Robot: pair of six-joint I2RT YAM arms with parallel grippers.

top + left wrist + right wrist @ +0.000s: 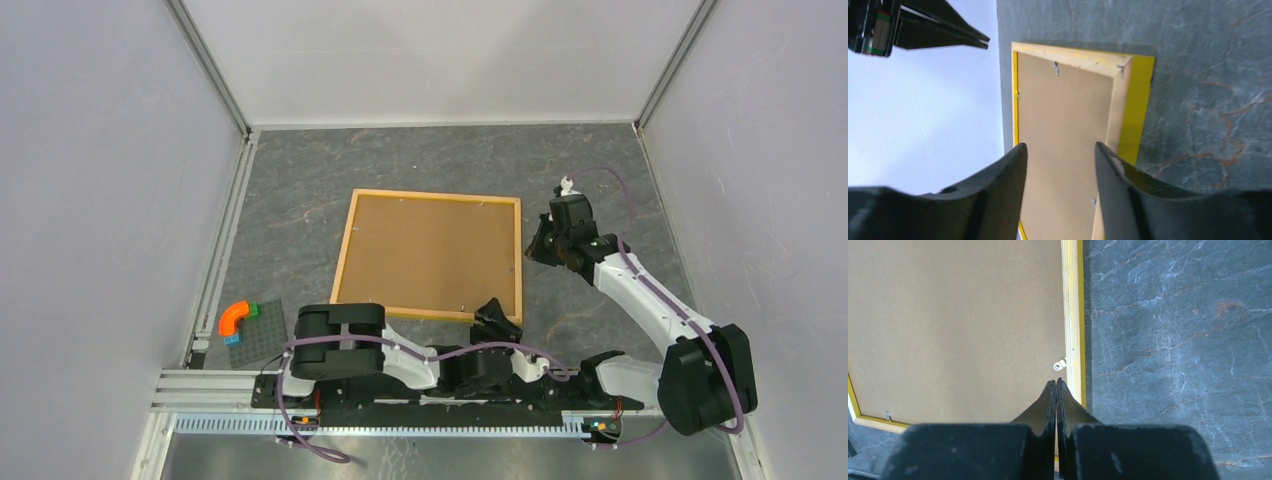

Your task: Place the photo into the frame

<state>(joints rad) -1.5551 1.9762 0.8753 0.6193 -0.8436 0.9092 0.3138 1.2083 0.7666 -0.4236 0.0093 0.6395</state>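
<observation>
The frame lies flat on the grey table with its back up, and a brown backing panel fills it. The photo is hidden. My left gripper hovers at the frame's near right corner. In the left wrist view its fingers stand apart over the panel and the yellow rail, with nothing between them. My right gripper is at the frame's right edge. There its tips are shut and empty, just inside the rail and close to a small metal tab.
A dark baseplate with an orange curved piece and small green and blue bricks sits at the near left. White walls enclose the table on three sides. An aluminium rail runs along the near edge by the arm bases.
</observation>
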